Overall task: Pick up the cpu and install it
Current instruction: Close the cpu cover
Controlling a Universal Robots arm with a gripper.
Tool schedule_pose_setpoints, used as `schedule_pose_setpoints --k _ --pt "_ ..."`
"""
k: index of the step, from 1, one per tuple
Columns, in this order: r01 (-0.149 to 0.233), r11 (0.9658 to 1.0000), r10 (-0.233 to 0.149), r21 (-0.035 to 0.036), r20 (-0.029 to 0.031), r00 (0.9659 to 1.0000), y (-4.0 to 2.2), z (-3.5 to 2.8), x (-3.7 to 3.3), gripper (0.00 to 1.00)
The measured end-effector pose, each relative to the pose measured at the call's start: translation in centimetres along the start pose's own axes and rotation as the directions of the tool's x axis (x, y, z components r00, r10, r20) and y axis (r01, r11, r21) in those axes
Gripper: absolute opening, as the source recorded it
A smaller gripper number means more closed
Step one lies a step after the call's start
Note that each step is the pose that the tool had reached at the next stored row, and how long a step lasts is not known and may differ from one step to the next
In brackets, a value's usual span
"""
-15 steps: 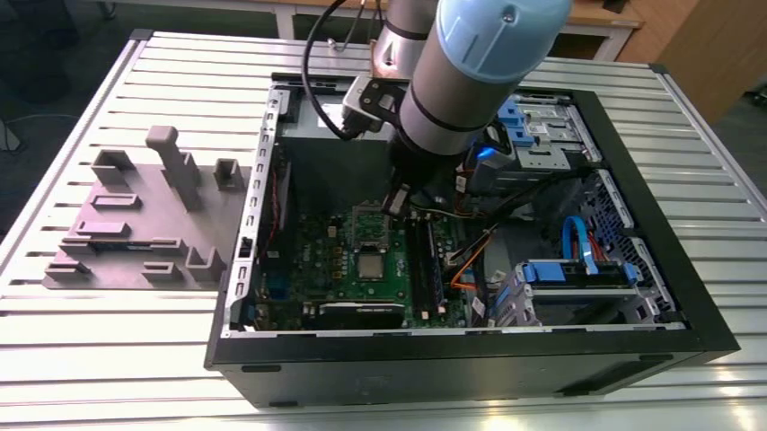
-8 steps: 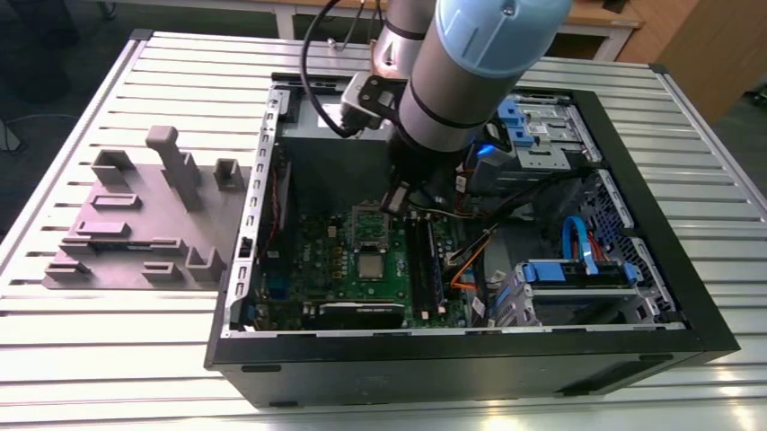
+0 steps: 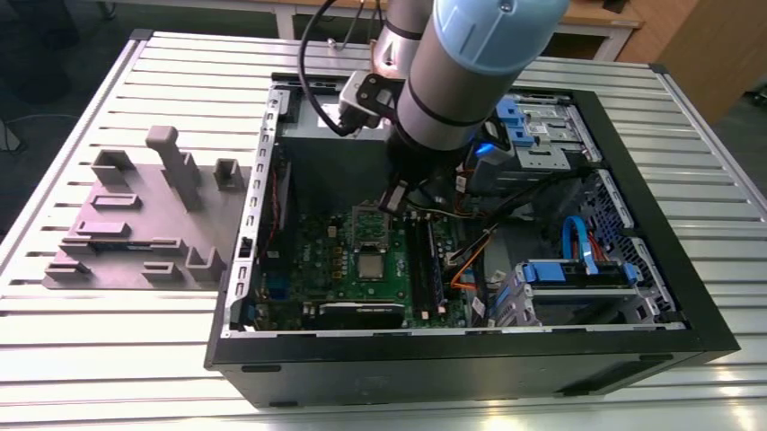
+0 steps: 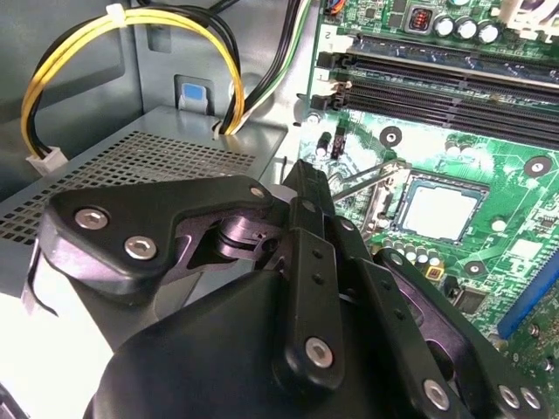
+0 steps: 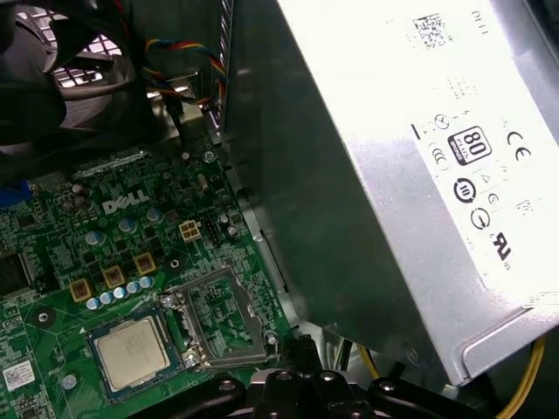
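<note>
Cpu [image 4: 444, 212] in motherboard socket [image 4: 403, 209]

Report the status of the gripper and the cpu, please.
Gripper above the motherboard, near the socket. Cpu lies in the socket, metal top up. Socket frame open beside it; nothing over the cpu.
</note>
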State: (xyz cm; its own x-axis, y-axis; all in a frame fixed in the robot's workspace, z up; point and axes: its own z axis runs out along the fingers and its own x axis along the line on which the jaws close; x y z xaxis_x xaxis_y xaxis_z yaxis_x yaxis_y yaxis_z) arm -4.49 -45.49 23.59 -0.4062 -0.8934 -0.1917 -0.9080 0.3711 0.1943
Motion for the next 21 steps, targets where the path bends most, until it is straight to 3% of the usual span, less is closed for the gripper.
schedule_pose_setpoints --k 21 --pt "0.0 1.0 0.0 0.0005 -0.001 1.0 -0.23 -0.31 0.59 0.1"
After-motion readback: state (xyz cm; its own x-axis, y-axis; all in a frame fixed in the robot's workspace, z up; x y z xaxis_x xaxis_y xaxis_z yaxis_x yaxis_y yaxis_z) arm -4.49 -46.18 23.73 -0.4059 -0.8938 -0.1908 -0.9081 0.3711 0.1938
